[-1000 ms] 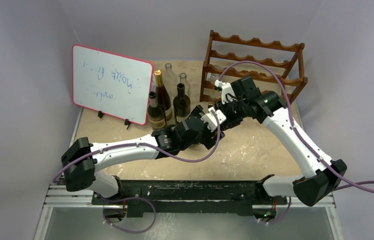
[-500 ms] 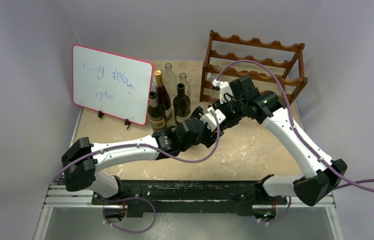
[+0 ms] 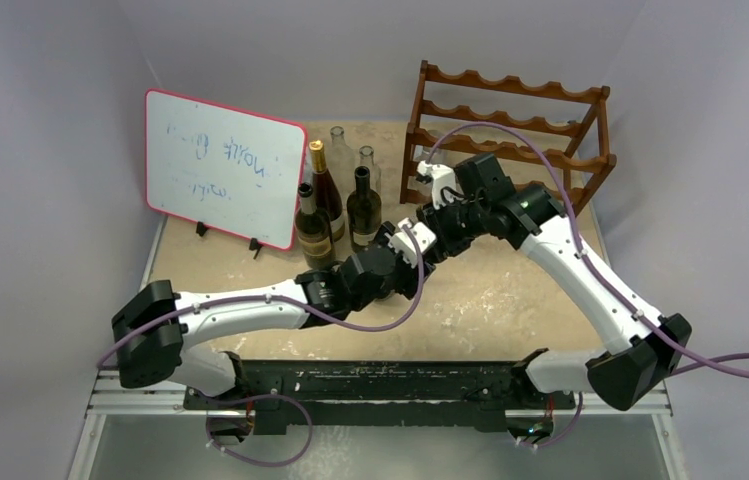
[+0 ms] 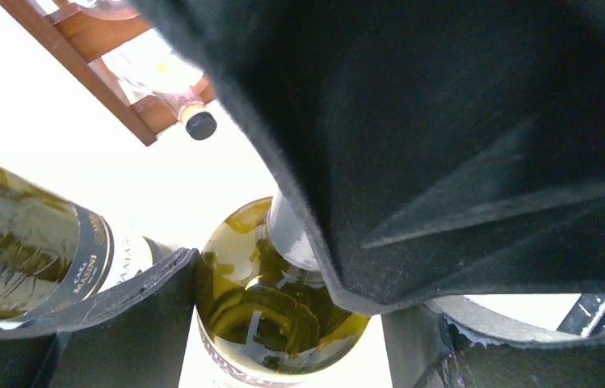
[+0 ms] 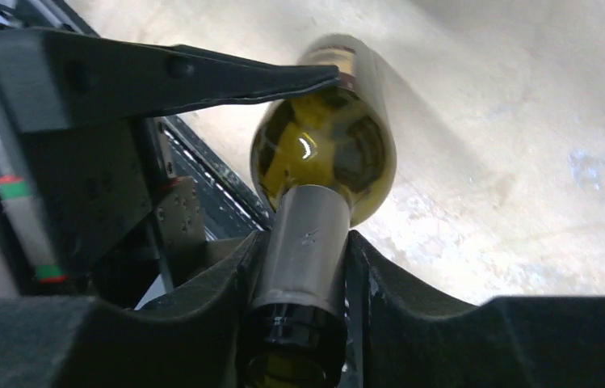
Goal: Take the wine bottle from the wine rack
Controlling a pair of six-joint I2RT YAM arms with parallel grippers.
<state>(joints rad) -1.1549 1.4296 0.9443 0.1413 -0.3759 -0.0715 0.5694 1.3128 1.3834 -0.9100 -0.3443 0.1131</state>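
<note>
A green wine bottle (image 4: 275,299) with a silver-foiled neck (image 5: 303,234) hangs in the air between my two grippers, in front of the reddish-brown wine rack (image 3: 510,130) and clear of it. My right gripper (image 5: 303,267) is opening to let go of the neck. My left gripper (image 4: 283,323) is closed around the body just below the shoulder. In the top view the two grippers meet left of the rack, left gripper (image 3: 412,240) below right gripper (image 3: 447,222), and they hide most of the bottle.
A clear bottle with a dark cap (image 4: 194,121) lies in the rack's low tier. Several bottles (image 3: 335,200) stand left of the grippers, one close by (image 4: 24,242). A red-edged whiteboard (image 3: 225,165) stands at the back left.
Both grippers have moved slightly left together, carrying the bottle a little farther from the rack.
</note>
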